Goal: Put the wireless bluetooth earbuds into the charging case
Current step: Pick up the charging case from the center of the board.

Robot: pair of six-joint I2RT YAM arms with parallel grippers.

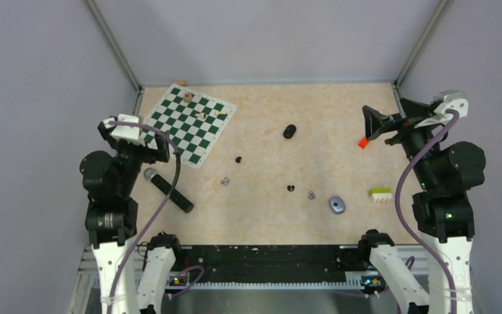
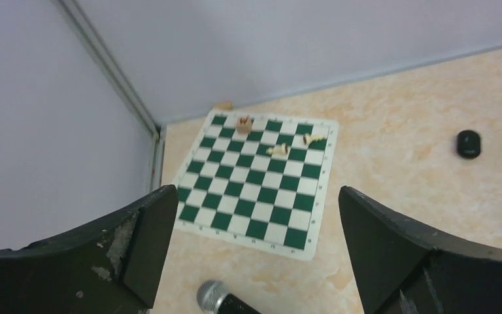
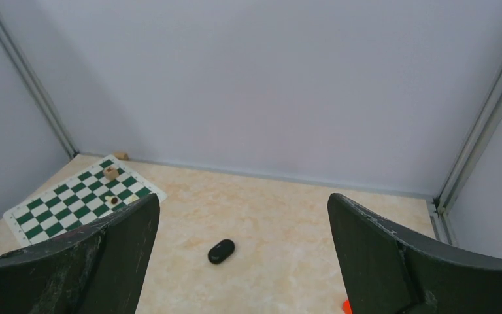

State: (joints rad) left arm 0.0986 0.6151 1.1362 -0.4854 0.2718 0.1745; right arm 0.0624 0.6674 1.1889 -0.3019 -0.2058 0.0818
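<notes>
Overhead, my left gripper hangs at the edge of the chessboard and my right gripper at the far right, both with fingers apart. Between them, well apart from either, lie a black earbud and a purple earbud left of centre, and a second black earbud and a second purple earbud near the grey case.

Left wrist: fingers spread; black case ahead, to the right.

Right wrist: fingers spread; black case ahead, between them.
</notes>
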